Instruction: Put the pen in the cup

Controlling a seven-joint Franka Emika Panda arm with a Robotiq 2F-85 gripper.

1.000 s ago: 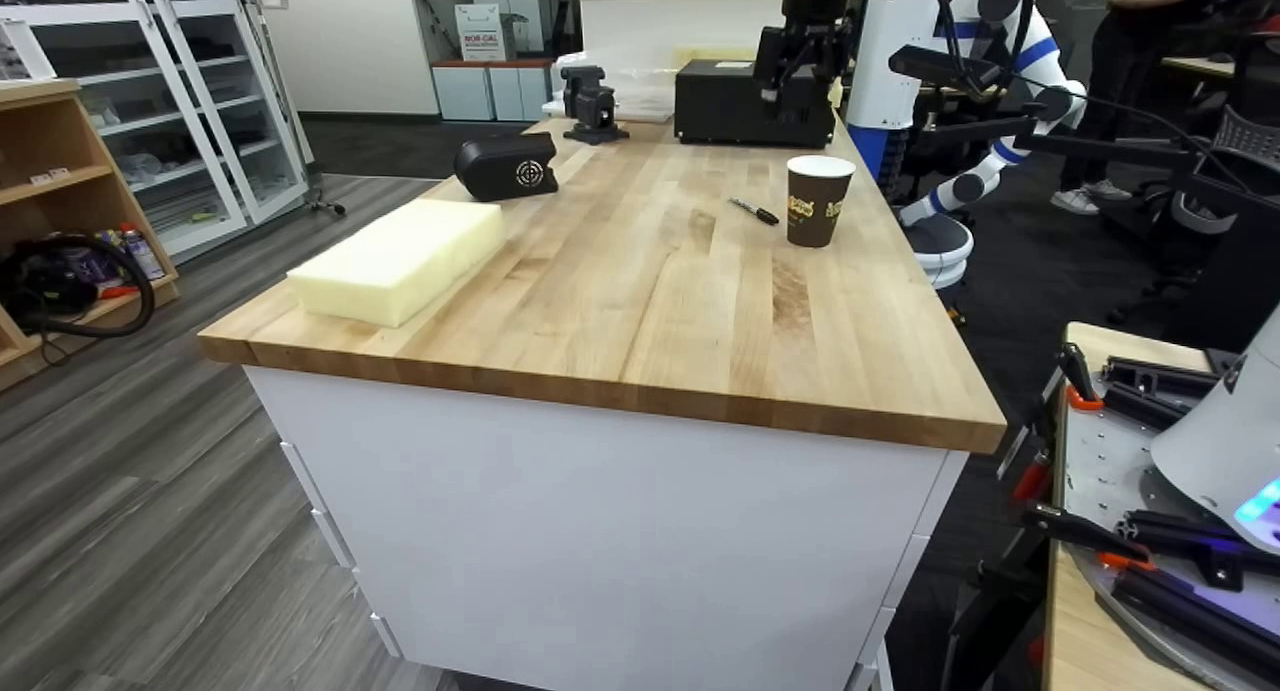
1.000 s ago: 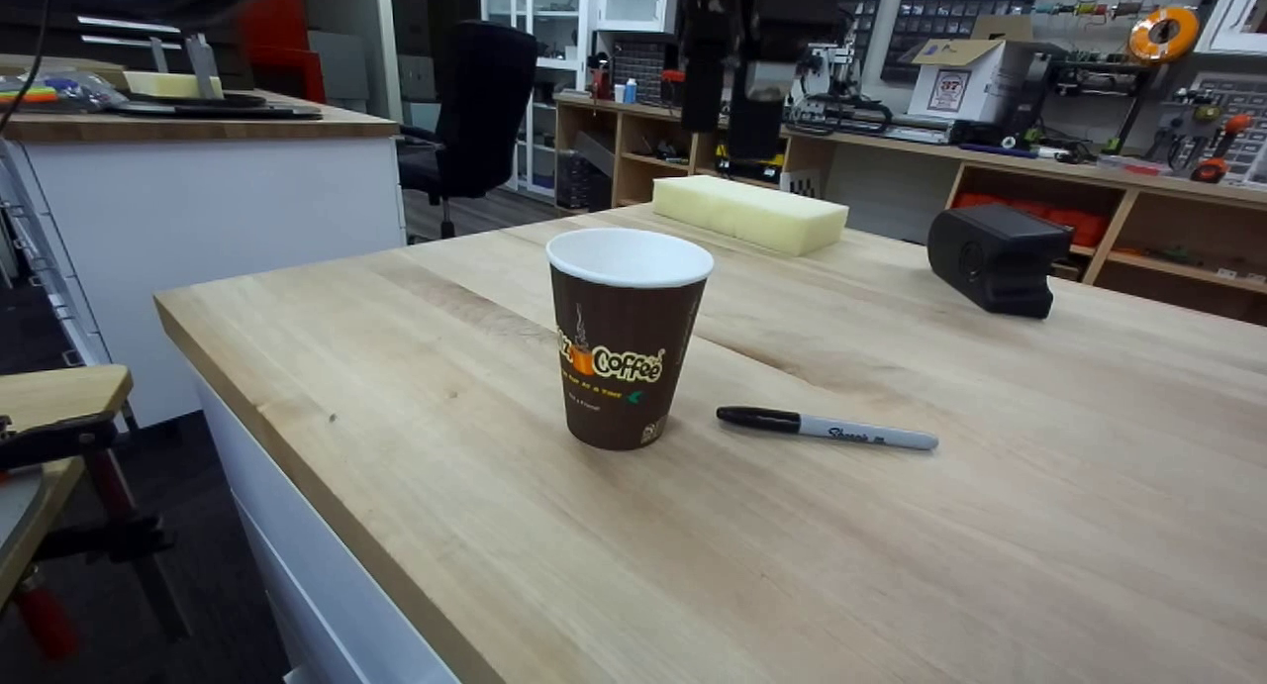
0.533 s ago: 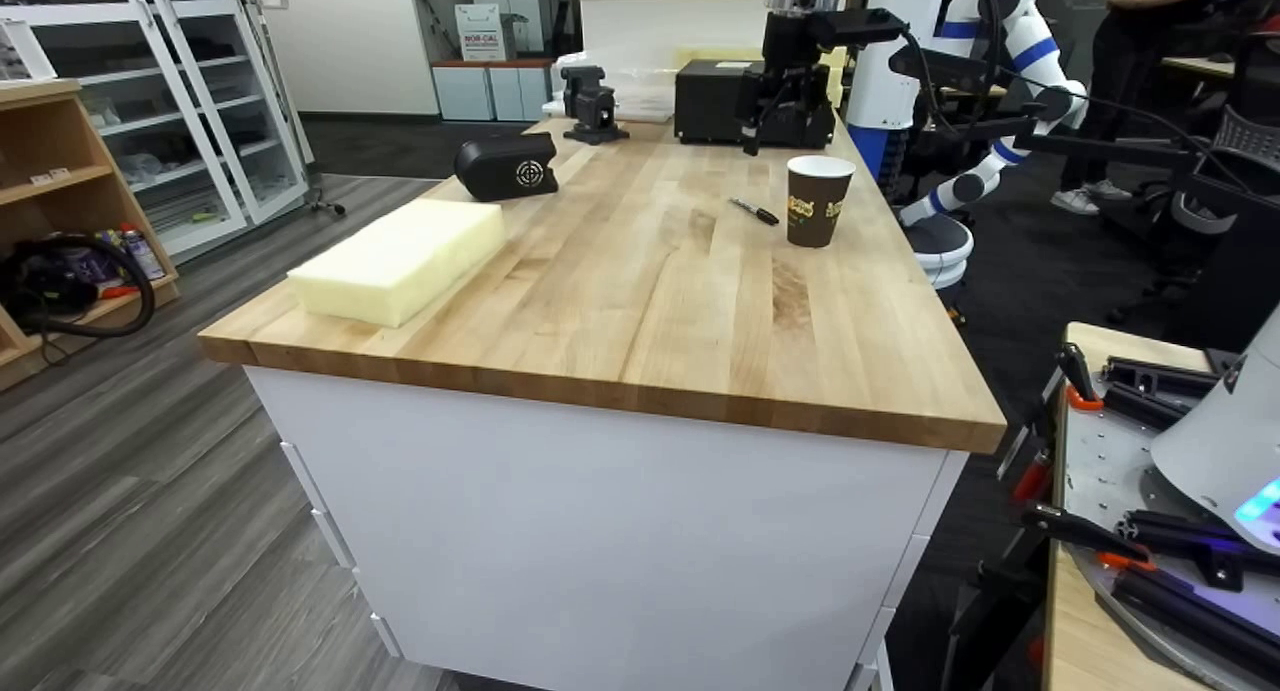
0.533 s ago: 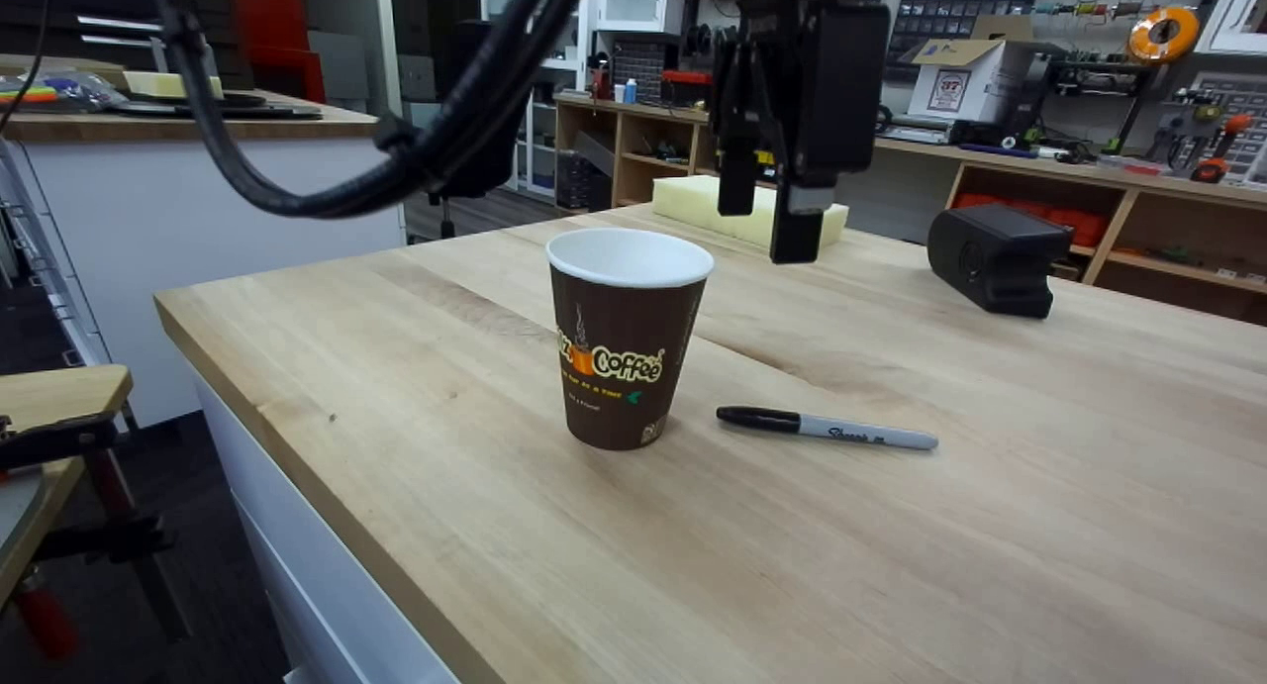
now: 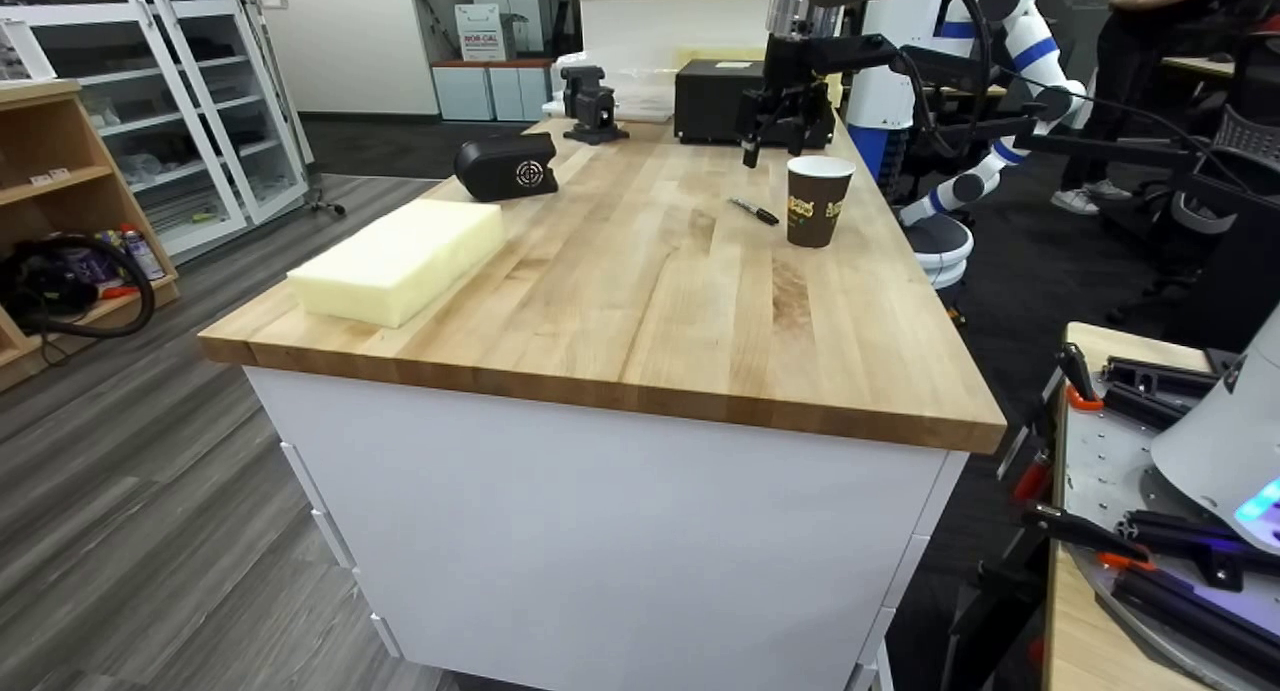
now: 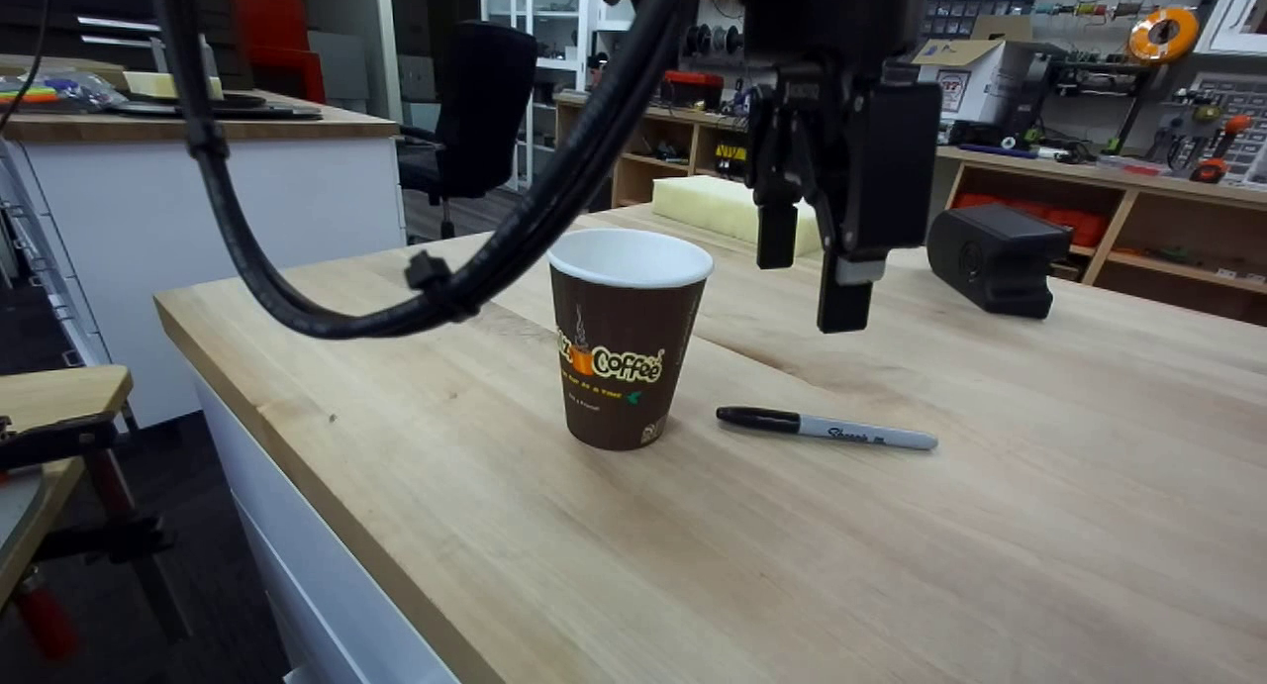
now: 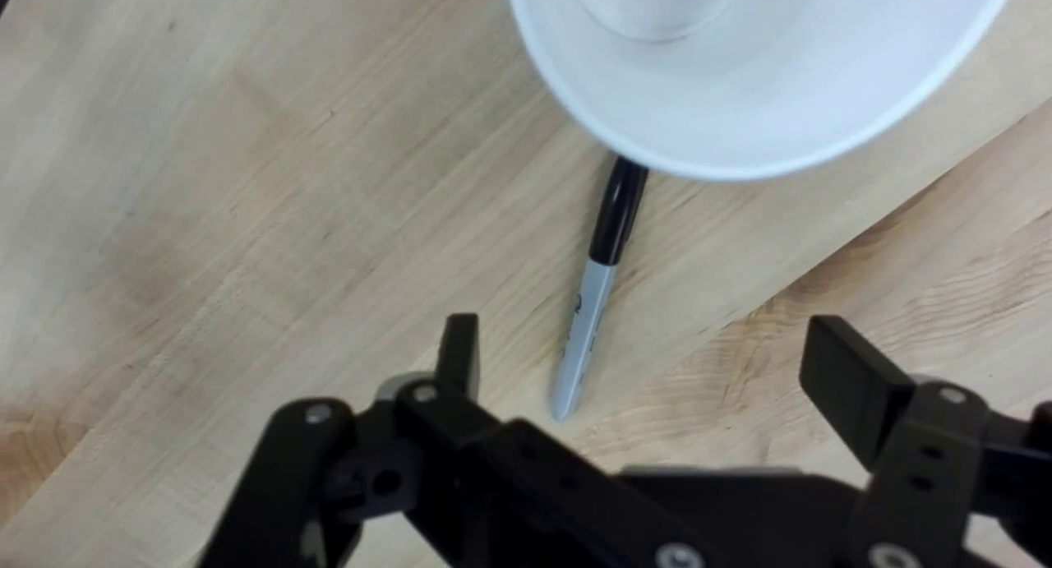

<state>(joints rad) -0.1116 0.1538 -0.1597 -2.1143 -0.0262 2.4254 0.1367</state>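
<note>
The gripper (image 7: 641, 358) hangs over the counter (image 6: 950, 555), its black fingers pointing down and parted by a wide gap. In an exterior view, the pen (image 6: 827, 430) lies flat on the wood, just to the right of the cup (image 6: 629, 357) and apart from it, with the black cap toward the cup and the grey barrel running off to the right. The cup stands upright, dark brown with a white rim and "Coffee" lettered on its side. In the wrist view, the cup's rim hides the end of the cap, and the tail of the barrel shows between the fingers, closer to the left one. A black cable (image 6: 457, 300) loops down to the left of the gripper.

In both exterior views, a pale yellow foam block (image 5: 400, 256) and a black rounded device (image 5: 505, 166) sit on the counter, well apart from the cup. In an exterior view, the block lies at the near left, the device beyond it, and a black box (image 5: 710, 106) at the far end.
</note>
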